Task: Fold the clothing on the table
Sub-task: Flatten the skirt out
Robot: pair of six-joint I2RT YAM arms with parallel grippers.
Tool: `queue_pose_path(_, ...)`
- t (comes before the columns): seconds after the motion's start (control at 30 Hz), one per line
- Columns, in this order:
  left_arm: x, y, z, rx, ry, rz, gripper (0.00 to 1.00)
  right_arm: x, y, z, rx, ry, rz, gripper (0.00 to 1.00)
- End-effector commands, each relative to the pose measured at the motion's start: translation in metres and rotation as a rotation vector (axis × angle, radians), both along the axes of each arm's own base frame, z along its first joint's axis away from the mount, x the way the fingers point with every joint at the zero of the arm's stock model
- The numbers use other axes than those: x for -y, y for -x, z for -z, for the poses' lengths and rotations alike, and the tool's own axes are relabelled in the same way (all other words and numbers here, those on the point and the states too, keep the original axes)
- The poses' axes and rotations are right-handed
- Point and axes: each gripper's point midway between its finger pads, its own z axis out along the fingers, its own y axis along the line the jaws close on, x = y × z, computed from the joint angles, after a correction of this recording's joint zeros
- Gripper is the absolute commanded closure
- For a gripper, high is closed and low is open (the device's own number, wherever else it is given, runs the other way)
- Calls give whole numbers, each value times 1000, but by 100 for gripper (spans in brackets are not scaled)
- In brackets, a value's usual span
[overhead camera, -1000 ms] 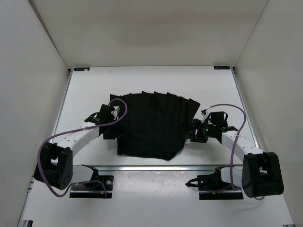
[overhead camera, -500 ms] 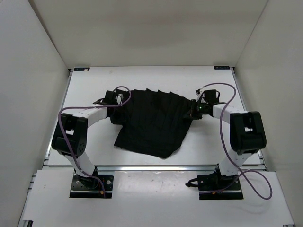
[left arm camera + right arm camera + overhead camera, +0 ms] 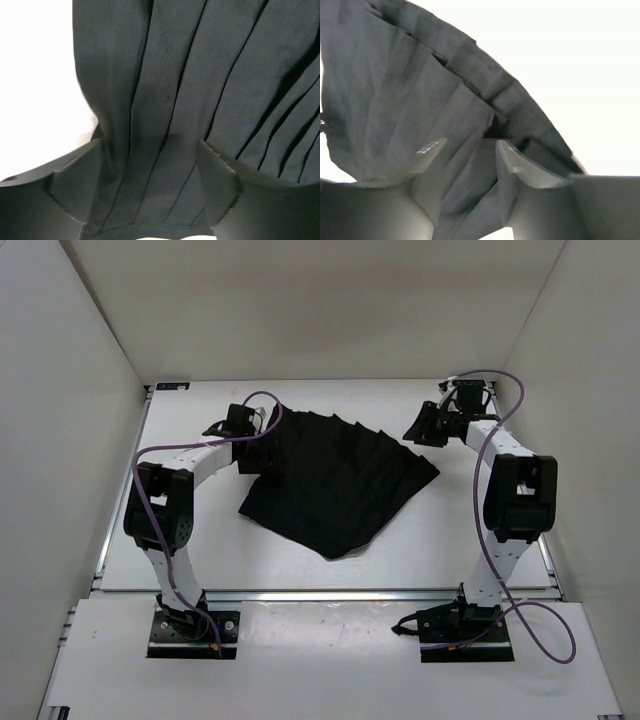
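1. The counter fills the middle of the overhead view. Bare white shows below the garment, toward the lower edge of the frame, so I judge there is room to fold that way.
2. The clothing lies at centre frame, fanned out. Its long pleated edge runs from upper left down to the right, and its tip points to the lower middle. I judge the fold is not yet done.
3. My left jaws sit at the upper left of the overhead view, over the garment's upper-left corner. They stand wide open, and the left wrist view shows a finger on either side of the pleats, pinching nothing. To grip well, I should lower squarely and close across the ridges so that every layer is caught.
4. My right jaws hover at the upper right, apart from the garment's right corner. They stand part open, with cloth showing past the fingers, and they grip nothing that I can see. They need to reach that corner first.
5. Once both sides hold the cloth, I should lift them level and together, or the pleats may splay.
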Motion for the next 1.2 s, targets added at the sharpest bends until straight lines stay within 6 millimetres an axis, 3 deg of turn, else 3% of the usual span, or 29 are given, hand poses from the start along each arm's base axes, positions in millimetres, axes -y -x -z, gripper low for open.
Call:
queue_pose_path(0.0, -3, 9, -17, 40, -3, -2, 13, -3, 34, -6, -50, 59, 6, 50)
queue_pose_path(0.07, -9, 11, -23, 67, -20, -11, 7, -3, 55, -4, -70, 70, 25, 30)
queue_pose_path(0.1, -13, 15, -20, 53, -26, -13, 7, 0, 68, -1, -92, 75, 49, 27)
queue_pose_path(0.13, -16, 18, -19, 48, -29, -13, 6, -10, 78, 5, -107, 83, 31, 23)
queue_pose_path(0.2, -19, 24, -17, 39, -42, -10, 7, -9, 98, 14, -137, 76, 49, 23)
queue_pose_path(0.33, -20, 44, -6, -8, -40, 3, 7, -12, 109, 31, -173, 32, 51, 30)
queue_pose_path(0.5, -26, 62, 2, -39, -37, 1, 12, -13, 104, 52, -227, 84, 48, 39)
queue_pose_path(0.57, -24, 69, 6, -59, -31, 11, 15, -16, 97, 55, -222, 90, 36, 50)
queue_pose_path(0.63, -25, 72, 5, -66, -29, 9, 18, -13, 93, 61, -230, 100, 45, 72)
queue_pose_path(0.67, -22, 74, 4, -68, -23, 17, 20, -13, 91, 65, -240, 102, 42, 78)
queue_pose_path(0.8, -20, 82, 6, -85, -13, 14, 25, -5, 77, 68, -227, 98, 47, 90)
queue_pose_path(0.83, -16, 83, 5, -89, -4, 14, 26, -2, 75, 72, -230, 102, 51, 89)
queue_pose_path(0.93, -8, 95, 3, -102, 18, 27, 27, 4, 44, 61, -165, 120, 49, 91)
queue_pose_path(0.97, -9, 98, 5, -101, 15, 23, 27, 15, 39, 59, -163, 105, 66, 90)
queue_pose_path(1.03, -5, 103, 1, -93, 18, 37, 28, 19, 27, 54, -153, 81, 62, 88)
queue_pose_path(1.07, -4, 107, 0, -100, 32, 32, 28, 20, 21, 44, -126, 73, 57, 83)
queue_pose_path(1.17, -4, 115, -3, -97, 45, 35, 27, 15, 17, 27, -76, 46, 31, 52)
